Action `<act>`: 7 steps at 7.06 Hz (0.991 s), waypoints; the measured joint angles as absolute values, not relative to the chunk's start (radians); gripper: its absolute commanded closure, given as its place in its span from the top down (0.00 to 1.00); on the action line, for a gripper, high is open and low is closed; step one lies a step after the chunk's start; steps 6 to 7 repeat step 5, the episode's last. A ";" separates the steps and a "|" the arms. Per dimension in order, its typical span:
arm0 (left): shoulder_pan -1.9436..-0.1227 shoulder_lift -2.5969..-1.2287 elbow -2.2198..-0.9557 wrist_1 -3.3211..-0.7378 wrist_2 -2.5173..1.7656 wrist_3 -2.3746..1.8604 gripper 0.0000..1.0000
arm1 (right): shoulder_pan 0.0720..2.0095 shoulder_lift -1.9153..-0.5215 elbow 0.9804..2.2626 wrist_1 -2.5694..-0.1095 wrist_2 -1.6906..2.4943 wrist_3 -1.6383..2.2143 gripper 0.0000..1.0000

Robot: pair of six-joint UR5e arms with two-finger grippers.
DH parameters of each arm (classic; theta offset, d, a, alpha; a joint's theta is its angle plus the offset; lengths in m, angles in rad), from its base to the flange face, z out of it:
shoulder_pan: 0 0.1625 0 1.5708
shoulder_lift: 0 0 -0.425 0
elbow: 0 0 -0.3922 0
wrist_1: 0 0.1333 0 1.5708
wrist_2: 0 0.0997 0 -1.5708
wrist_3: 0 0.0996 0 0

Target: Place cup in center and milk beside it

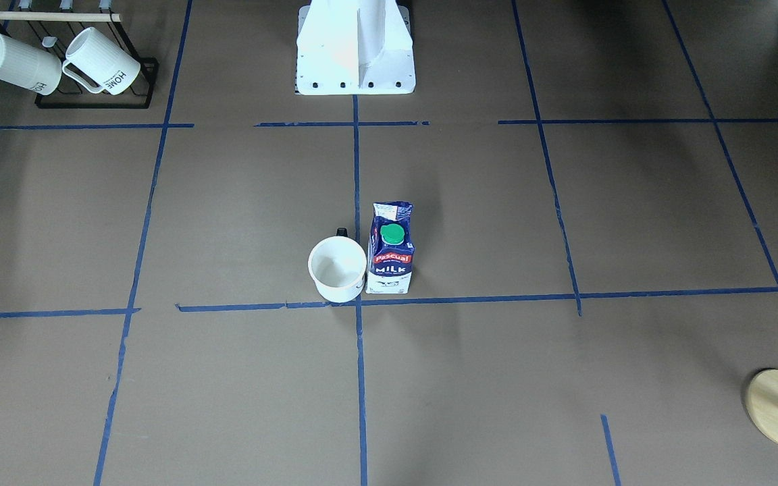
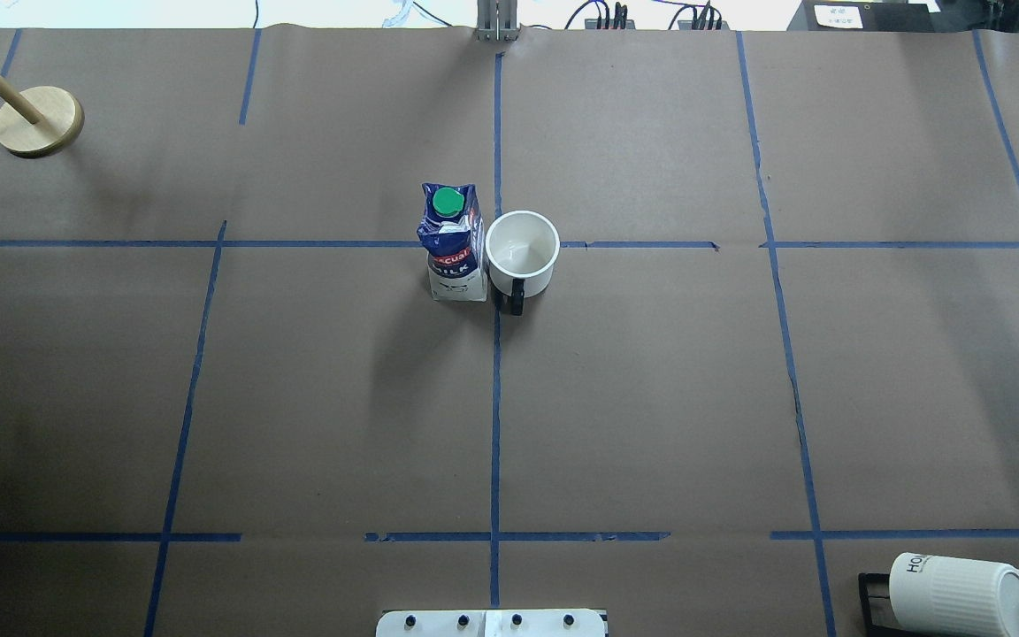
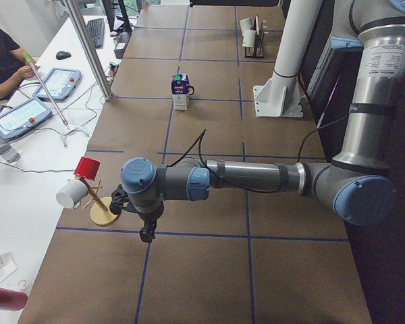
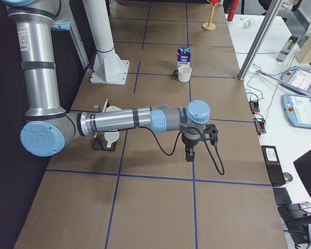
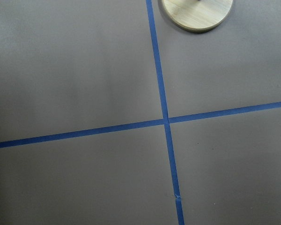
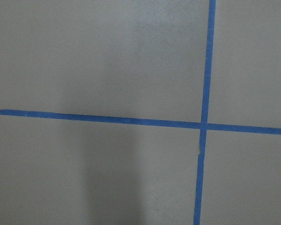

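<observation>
The white cup (image 1: 338,268) stands upright at the center crossing (image 1: 358,302) of blue tape, with its black handle toward the robot; it also shows in the overhead view (image 2: 523,248). The milk carton (image 1: 391,253) stands upright right beside it, almost touching; it also shows in the overhead view (image 2: 455,252). My left gripper (image 3: 147,233) hangs over the table's left end, far from both. My right gripper (image 4: 189,155) hangs over the right end, also far away. Both are open. The wrist views show only tape lines and, in the left one, a round wooden base.
A black rack (image 1: 95,101) with two ribbed HOME mugs (image 2: 952,593) stands near the robot's right. A wooden stand (image 2: 39,119) stands at the far left and holds a red cup (image 3: 88,167). The robot base (image 1: 355,50) sits mid-table. An operator (image 3: 3,57) sits beside the table.
</observation>
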State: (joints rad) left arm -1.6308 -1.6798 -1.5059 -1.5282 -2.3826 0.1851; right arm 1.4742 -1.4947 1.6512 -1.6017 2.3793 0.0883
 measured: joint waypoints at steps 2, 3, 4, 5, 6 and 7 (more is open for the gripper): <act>-1.632 -1.681 -1.507 -1.528 -2.384 0.185 1.00 | 1.463 -1.493 1.655 -1.600 2.379 0.088 1.00; -1.632 -1.682 -1.507 -1.528 -2.384 0.184 1.00 | 1.460 -1.493 1.656 -1.600 2.379 0.087 1.00; -1.632 -1.683 -1.507 -1.528 -2.384 0.184 1.00 | 1.460 -1.493 1.657 -1.600 2.379 0.086 1.00; -1.632 -1.685 -1.506 -1.528 -2.384 0.184 1.00 | 1.459 -1.493 1.658 -1.599 2.379 0.085 1.00; -1.632 -1.685 -1.506 -1.528 -2.384 0.184 1.00 | 1.459 -1.493 1.658 -1.599 2.379 0.085 1.00; -1.632 -1.685 -1.506 -1.528 -2.384 0.184 1.00 | 1.459 -1.493 1.658 -1.599 2.379 0.085 1.00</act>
